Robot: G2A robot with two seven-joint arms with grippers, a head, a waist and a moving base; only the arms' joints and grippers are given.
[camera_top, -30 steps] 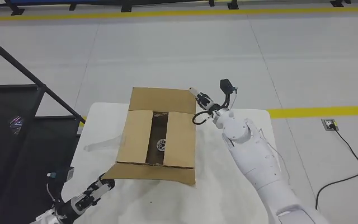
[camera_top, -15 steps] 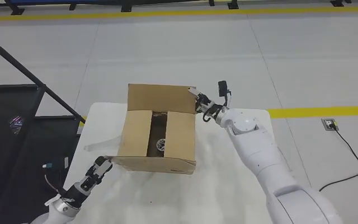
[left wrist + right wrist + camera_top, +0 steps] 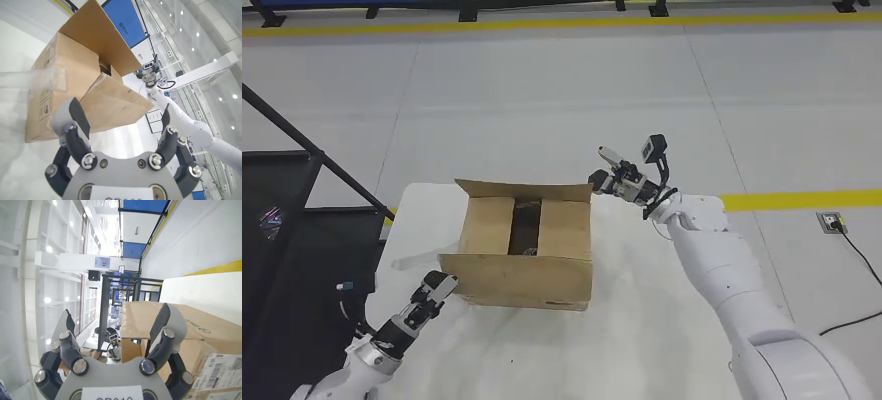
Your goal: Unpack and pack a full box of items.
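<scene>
Left gripper (image 3: 120, 104): fingers spread wide, nothing held between them. Directly ahead of it, just past the fingertips, a cardboard box (image 3: 527, 280) stands on a white table (image 3: 642, 330). Seen from above, this gripper sits at the near lower corner of the box. One pad (image 3: 79, 113) overlaps the box wall in the wrist view, but actual contact with the cardboard cannot be confirmed.

Right gripper (image 3: 116, 308): likewise open and empty. It sits at the diagonally opposite corner of the box, level with the top and just beside the end of the raised flap (image 3: 527, 190). In its own wrist view the edge of that flap lines up with the gap between the fingers, closer to one finger (image 3: 162, 321). Whether it touches cannot be told. Past that finger, lower on the box's side wall, is a printed label (image 3: 217, 370), cut off at the frame edge.

Box condition: two top flaps (image 3: 564, 228) lie partly folded over the opening, leaving a narrow dark slot (image 3: 525, 228) between them. The contents within the slot are too dark to make out. A translucent strip (image 3: 412, 262) trails from the side of the box on the left gripper's outer side. It is blurred in the left wrist view, and where it ends cannot be determined.
</scene>
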